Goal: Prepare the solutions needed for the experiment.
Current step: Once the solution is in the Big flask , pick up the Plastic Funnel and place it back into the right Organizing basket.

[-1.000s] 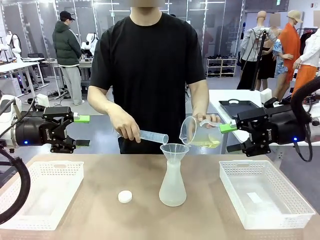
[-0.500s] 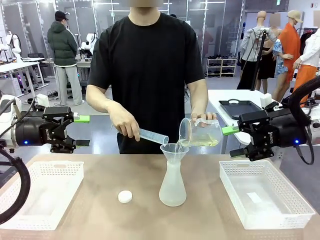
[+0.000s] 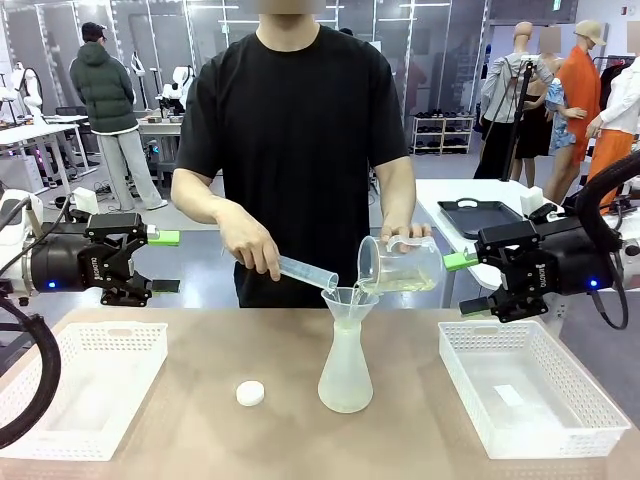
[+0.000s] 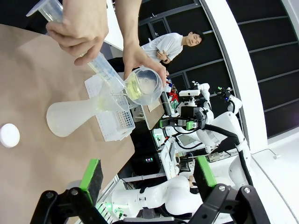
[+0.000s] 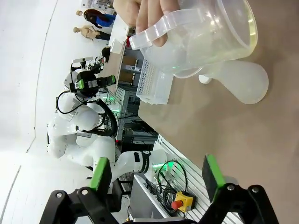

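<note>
The solutions show as pale yellow-green liquid (image 3: 405, 285) in a clear handled beaker (image 3: 398, 262). A person's hand tips it over a funnel (image 3: 349, 298) set in a frosted flask (image 3: 346, 372) at the table's middle. The person's other hand tilts a graduated cylinder (image 3: 306, 272) into the same funnel. My left gripper (image 3: 165, 262) hovers open at the far left, above the table's edge. My right gripper (image 3: 462, 283) stands open just right of the beaker, apart from it. From the right wrist, the beaker (image 5: 205, 37) and flask (image 5: 243, 81) lie beyond my open right gripper (image 5: 156, 177). My open left gripper (image 4: 147, 175) faces the flask (image 4: 70, 119).
A white round cap (image 3: 250, 393) lies on the table left of the flask. White slotted baskets sit at the left (image 3: 85, 385) and right (image 3: 525, 385) of the table. The person stands at the far side, behind the flask.
The person has tipped the beaker further and brought it closer over the funnel. My right gripper opened slightly wider. The left arm has not moved.
</note>
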You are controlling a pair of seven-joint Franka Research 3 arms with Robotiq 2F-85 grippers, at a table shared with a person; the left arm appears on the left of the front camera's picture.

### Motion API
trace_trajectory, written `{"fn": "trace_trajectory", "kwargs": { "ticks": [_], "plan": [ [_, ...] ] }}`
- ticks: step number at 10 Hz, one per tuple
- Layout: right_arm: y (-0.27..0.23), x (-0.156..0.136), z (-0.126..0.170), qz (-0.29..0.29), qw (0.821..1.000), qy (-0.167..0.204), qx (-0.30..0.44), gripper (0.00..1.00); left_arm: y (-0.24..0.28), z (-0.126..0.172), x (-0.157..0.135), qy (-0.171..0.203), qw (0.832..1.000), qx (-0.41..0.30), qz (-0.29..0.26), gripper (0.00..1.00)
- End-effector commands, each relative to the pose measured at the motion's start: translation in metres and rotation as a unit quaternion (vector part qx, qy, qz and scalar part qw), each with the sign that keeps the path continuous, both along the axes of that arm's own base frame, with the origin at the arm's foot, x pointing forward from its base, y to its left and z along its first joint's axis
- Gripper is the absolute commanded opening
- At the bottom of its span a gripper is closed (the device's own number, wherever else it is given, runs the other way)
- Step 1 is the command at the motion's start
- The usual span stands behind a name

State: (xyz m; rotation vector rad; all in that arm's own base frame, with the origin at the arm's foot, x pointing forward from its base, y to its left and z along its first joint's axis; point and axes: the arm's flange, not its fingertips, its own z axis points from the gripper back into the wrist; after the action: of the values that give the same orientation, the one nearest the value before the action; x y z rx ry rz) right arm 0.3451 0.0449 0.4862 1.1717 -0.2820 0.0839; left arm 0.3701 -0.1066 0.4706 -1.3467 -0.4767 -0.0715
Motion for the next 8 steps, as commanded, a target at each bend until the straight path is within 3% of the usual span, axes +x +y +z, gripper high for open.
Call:
{"fn": "trace_trajectory", "kwargs": {
  "ticks": [1, 8],
  "plan": [
    [0.0024, 0.0010, 0.0016, 0.000, 1.000, -0.007, 0.005, 0.98, 0.0021, 0.0024, -0.0024, 0.002, 1.000, 0.001, -0.005, 1.00],
    [0.0024, 0.0010, 0.0016, 0.000, 1.000, -0.007, 0.005, 0.98, 0.0021, 0.0024, -0.0024, 0.002, 1.000, 0.001, -0.005, 1.00]
  ]
}}
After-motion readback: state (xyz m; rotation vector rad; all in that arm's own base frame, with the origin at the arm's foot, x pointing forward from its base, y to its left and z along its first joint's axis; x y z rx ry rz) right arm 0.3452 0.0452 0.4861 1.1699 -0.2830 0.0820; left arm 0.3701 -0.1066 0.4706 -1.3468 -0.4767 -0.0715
